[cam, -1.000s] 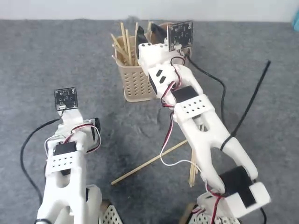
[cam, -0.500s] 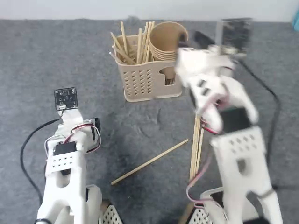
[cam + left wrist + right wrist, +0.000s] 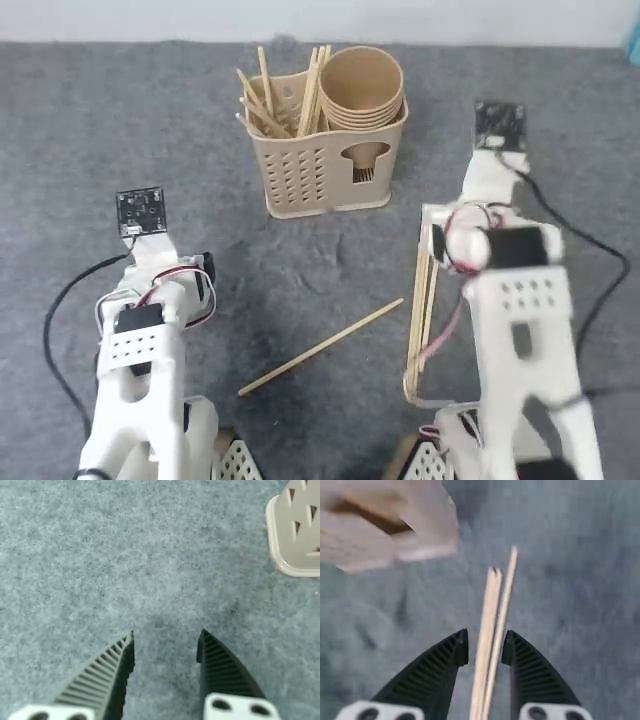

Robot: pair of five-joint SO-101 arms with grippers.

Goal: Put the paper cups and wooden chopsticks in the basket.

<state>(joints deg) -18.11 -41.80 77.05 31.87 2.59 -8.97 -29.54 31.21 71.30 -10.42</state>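
pale wooden chopsticks (image 3: 492, 630), a thin loose bundle, lie right between the parted jaws of my right gripper (image 3: 485, 649), nothing pinched yet. they're light, stiff, kinda rolly, so i'd grab them all together near mid-length.

No text, label, brand, number or sign can be read in any of the views.
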